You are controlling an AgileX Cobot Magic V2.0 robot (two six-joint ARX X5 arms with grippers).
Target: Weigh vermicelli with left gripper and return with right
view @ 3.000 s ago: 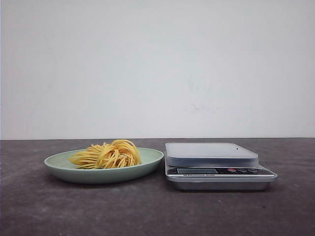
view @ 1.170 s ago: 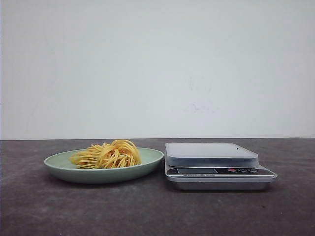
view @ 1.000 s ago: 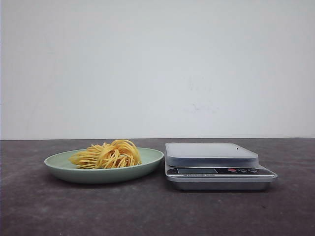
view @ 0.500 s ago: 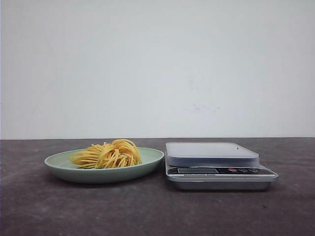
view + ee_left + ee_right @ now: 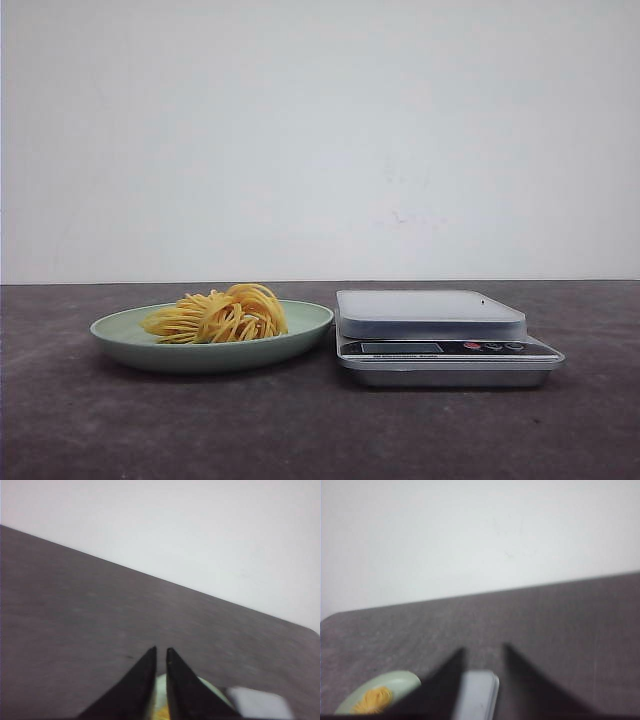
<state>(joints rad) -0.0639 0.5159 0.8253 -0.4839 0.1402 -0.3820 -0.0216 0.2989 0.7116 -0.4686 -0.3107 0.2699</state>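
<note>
We see the noodles point(image 5: 218, 314) on the plate point(image 5: 120, 330), just left of the scale point(image 5: 430, 312). Our left gripper point(image 5: 160, 652) is nearly pressed together, the right gripper point(image 5: 484, 652) spread. Loose strands could slip or spill between plate and scale.

We see a plain, off-white matte wall point(image 5: 320, 140) filling the upper part of the front view, evenly lit with soft, diffuse light and no hard shadows. Below it, a dark grey, faintly mottled tabletop point(image 5: 300, 430) stretches across the full width, meeting the wall in a straight horizontal line.
</note>
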